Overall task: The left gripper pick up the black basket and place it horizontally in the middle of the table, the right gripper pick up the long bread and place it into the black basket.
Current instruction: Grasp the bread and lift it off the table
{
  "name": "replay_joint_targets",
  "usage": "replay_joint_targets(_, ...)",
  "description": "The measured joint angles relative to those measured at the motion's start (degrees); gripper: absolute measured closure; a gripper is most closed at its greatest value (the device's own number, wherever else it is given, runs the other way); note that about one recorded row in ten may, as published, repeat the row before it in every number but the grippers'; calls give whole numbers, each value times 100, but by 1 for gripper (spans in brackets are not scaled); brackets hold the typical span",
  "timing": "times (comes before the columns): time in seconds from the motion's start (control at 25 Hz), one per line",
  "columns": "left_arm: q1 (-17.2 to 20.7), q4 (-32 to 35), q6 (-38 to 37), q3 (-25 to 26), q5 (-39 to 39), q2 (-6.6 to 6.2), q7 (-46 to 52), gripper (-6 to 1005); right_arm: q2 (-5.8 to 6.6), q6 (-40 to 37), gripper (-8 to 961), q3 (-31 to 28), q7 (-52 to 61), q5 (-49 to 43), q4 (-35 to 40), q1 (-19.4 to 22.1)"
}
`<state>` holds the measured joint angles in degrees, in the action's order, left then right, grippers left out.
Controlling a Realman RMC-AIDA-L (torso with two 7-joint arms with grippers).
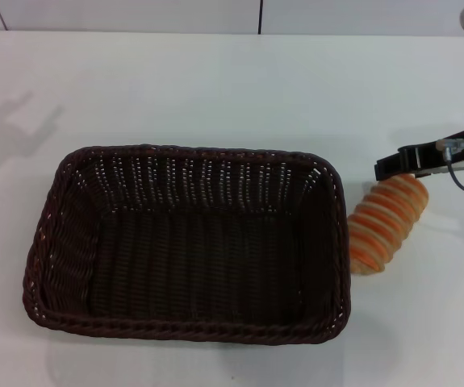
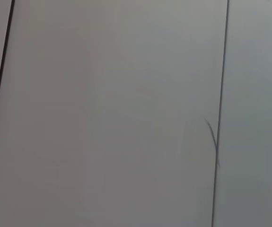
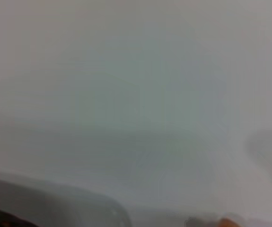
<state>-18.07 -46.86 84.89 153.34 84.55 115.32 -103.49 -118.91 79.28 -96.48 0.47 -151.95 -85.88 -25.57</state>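
Nearest the robot, the black basket [image 1: 187,246] lies flat on the white worktop [image 1: 215,89], long side running across the view, roughly central though a little toward the robot's left. It is empty — only dark weave shows inside. So the first half of the job looks finished: the basket appears placed horizontally, and nothing is touching it.

Just beside the basket's right-hand rim, outside it, the long bread [image 1: 387,223] lies on the worktop, angled, its near end close to the wicker. It has not gone in yet.

A little farther back, the right hand [image 1: 397,165] reaches in from the right edge, its black fingers over the far end of the loaf. Whether they are spread or closed on the bread I cannot tell; the right wrist view shows only a pale haze with a speck of orange at its edge. The loaf seems not yet lifted, so the grasp, the carry and the drop into the basket are left.

The left hand is out of sight; its wrist view shows only pale panels with dark seams.
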Motion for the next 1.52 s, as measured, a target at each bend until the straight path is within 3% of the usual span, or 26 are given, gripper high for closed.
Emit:
replay_joint_targets(0.52,-19,1,42,11,-32,4,-170,364,-3,192,416,-378,445,44,37,60)
replay_joint_targets(0.96,-101,-60,69,21,-37,17,-328,364,3,384,431,-1103,783,564,466,12)
replay_joint_targets(1.52,-122,-47,139,174,-108,42,-575,364,8,286,450,-1184,947,549,929,38)
